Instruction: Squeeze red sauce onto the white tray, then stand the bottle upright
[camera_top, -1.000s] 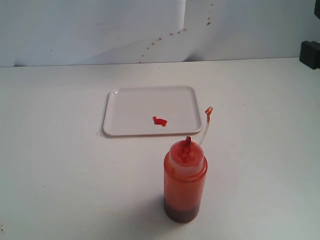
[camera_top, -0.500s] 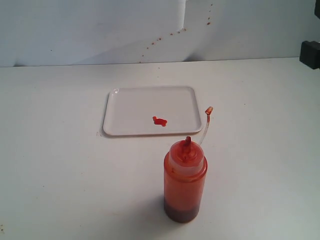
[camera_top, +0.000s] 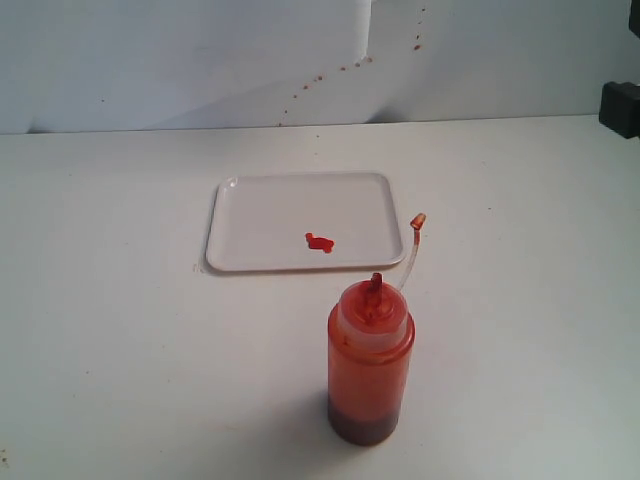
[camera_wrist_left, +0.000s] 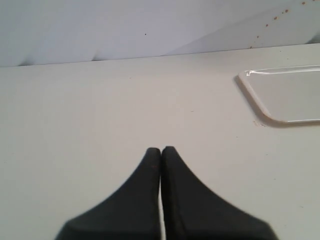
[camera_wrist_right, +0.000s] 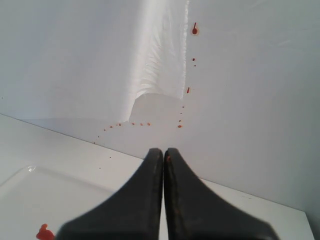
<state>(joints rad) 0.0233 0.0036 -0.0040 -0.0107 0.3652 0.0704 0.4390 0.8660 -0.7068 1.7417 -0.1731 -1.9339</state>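
Note:
The bottle (camera_top: 370, 365) stands upright on the white table, in front of the white tray (camera_top: 250, 215), its tethered cap (camera_top: 417, 221) sticking up to the right. A small blob of red sauce (camera_top: 319, 242) lies on the tray; the right wrist view catches the red sauce (camera_wrist_right: 45, 232) and the tray (camera_wrist_right: 30, 192) too. The tray's corner (camera_wrist_left: 285, 95) shows in the left wrist view. My left gripper (camera_wrist_left: 161, 149) is shut on nothing, over bare table. My right gripper (camera_wrist_right: 163, 150) is shut, empty, raised toward the back wall. Neither gripper shows in the exterior view.
A white backdrop (camera_top: 200, 60) with tiny red specks (camera_top: 320, 78) rises behind the table. A dark block of arm hardware (camera_top: 622, 108) sits at the right edge. The table is bare white around the tray and bottle.

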